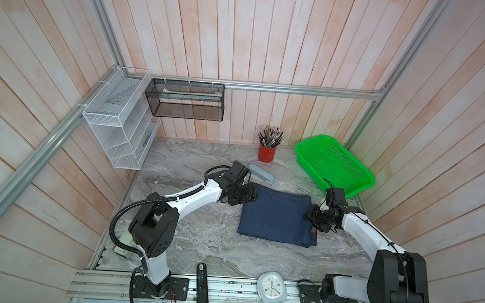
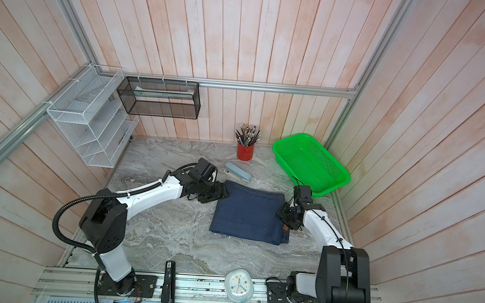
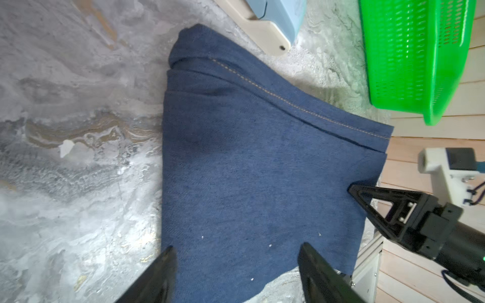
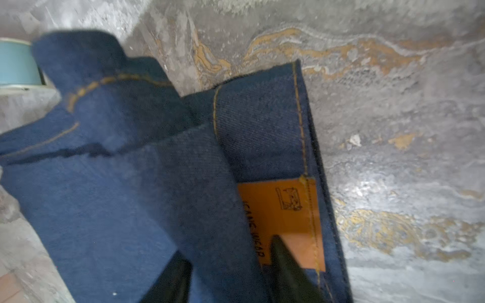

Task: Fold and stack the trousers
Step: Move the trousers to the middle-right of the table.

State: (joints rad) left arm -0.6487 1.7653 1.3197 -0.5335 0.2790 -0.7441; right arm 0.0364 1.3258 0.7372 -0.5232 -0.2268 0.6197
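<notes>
The trousers (image 1: pixel 277 217) (image 2: pixel 248 214) lie folded into a dark blue rectangle at the middle of the marble table. My left gripper (image 1: pixel 251 195) (image 2: pixel 221 195) sits at their far left corner. In the left wrist view it is open (image 3: pixel 236 248), its fingers straddling flat denim (image 3: pixel 249 170) without gripping it. My right gripper (image 1: pixel 311 218) (image 2: pixel 283 214) is at the right edge by the brown patch (image 4: pixel 283 210). The right wrist view shows it still part open and closing over the top fold of the trousers (image 4: pixel 131 196), with one finger lying over the patch.
A green basket (image 1: pixel 335 165) stands at the back right and a red pencil cup (image 1: pixel 267 152) at the back. A grey-blue stapler (image 1: pixel 261 174) lies just behind the trousers. A black stapler (image 1: pixel 201 285) and a clock (image 1: pixel 271 287) rest on the front rail. Wire racks (image 1: pixel 119 119) hang on the left.
</notes>
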